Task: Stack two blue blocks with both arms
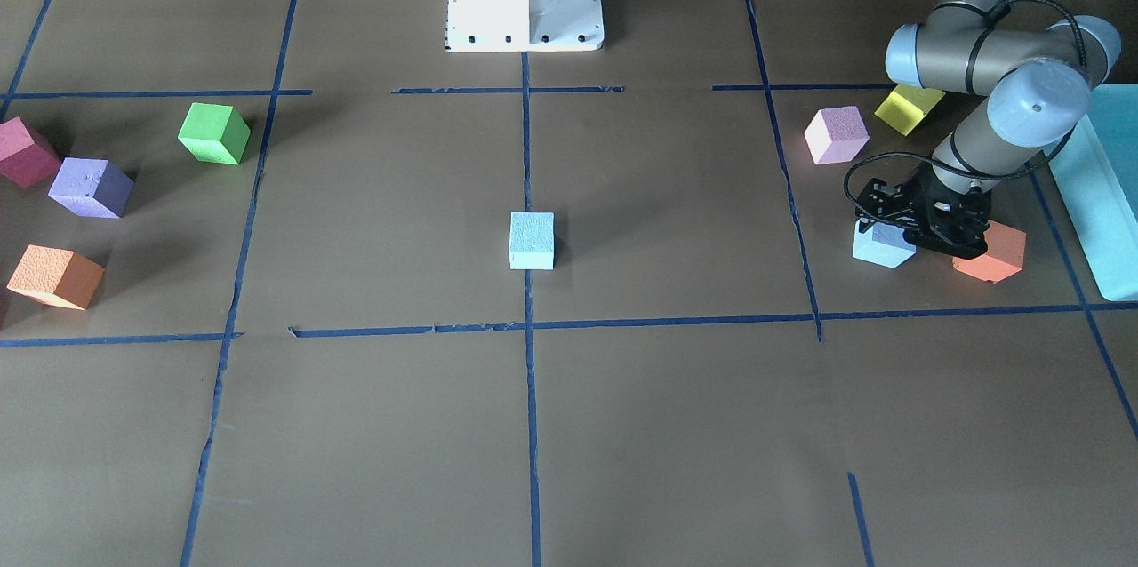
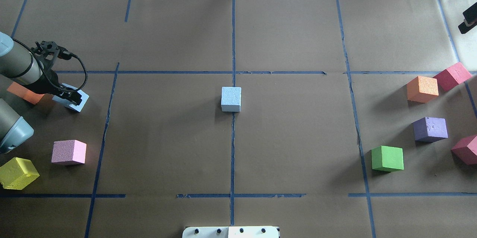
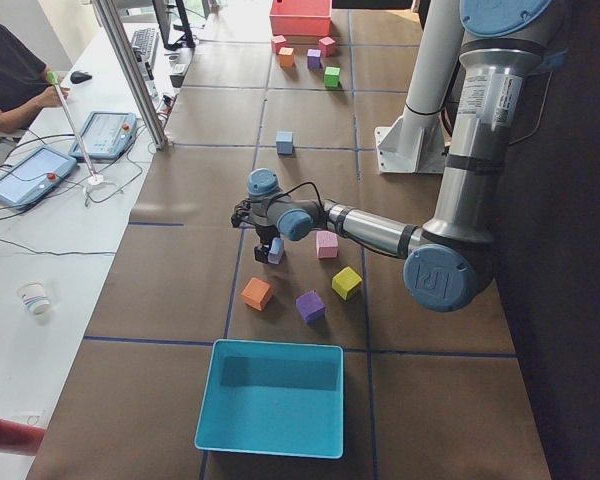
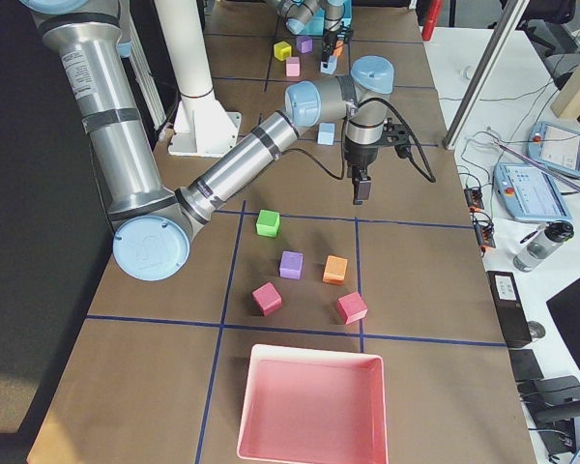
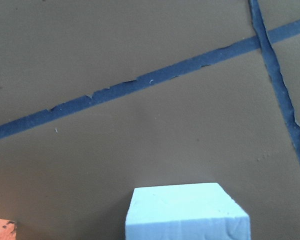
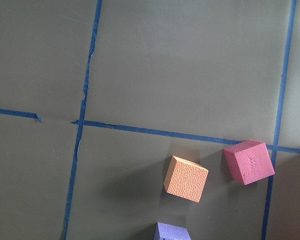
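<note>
Two blue blocks are on the table, well apart. The centre blue block (image 2: 231,99) sits alone on the long blue tape line (image 2: 233,44) that runs down the middle of the brown table (image 2: 290,137), upright and flat, nothing touching it. The second blue block (image 1: 880,249) is far out on the robot's left side, turned at an angle to the tape grid, and the left gripper (image 2: 72,98) is right down on top of it, the left arm (image 1: 987,60) bent low over that corner.

From overhead the black fingers seem to straddle the block, but I cannot tell whether they are pressing on it or standing clear. The left wrist camera shows only the block's pale top at the bottom edge of its view and no fingers.

An orange block (image 1: 991,251) lies just beside the gripper on the outer side, with a pink block (image 1: 836,134) and a yellow block (image 1: 907,107) nearer the base. A teal box (image 1: 1102,194) stands at that end of the table.

Over on the other side, the right gripper (image 4: 361,193) hangs high above the table on the right arm (image 4: 242,159), pointing straight down. How far apart its fingers are, I cannot tell. Below its camera lie another orange block (image 6: 186,178) and a red-pink block (image 6: 248,162), close together but apart.
</note>
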You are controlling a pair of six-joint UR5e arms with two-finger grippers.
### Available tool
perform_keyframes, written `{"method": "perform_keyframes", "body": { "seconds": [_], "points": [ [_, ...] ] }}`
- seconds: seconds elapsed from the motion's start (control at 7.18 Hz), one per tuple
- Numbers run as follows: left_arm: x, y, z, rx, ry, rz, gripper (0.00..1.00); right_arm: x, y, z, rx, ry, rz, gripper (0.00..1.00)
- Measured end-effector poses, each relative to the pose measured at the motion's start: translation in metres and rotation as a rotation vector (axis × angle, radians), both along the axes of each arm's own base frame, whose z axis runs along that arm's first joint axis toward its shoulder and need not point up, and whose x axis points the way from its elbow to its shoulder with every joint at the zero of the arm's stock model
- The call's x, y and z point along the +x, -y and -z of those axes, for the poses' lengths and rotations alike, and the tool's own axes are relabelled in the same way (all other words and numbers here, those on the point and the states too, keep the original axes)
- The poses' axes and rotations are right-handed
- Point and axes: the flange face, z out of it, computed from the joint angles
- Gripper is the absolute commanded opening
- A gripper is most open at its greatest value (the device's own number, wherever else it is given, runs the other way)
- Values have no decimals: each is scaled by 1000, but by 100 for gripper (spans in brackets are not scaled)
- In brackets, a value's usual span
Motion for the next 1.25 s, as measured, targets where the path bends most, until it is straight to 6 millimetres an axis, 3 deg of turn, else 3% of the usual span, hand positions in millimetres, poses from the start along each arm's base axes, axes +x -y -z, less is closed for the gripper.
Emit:
{"method": "perform_keyframes", "body": {
  "seconds": [0.28, 0.42, 0.7, 0.97, 1.25],
  "points": [
    [-4, -1, 12, 0, -8, 5, 0, 4, 1, -3, -2, -2, -2, 100],
    [-8, -3, 28, -18, -12, 3, 0, 11, 4, -13, 0, -5, 11, 100],
    [-16, -4, 93, -73, -2, 3, 0, 40, 0, -60, -5, 10, 71, 100],
    [-11, 3, 180, -105, 14, 5, 0, 70, -23, -115, -21, 27, 117, 100],
    [-1, 14, 241, -133, 9, 35, 0, 89, -43, -188, 2, 37, 118, 100]
  ]
}}
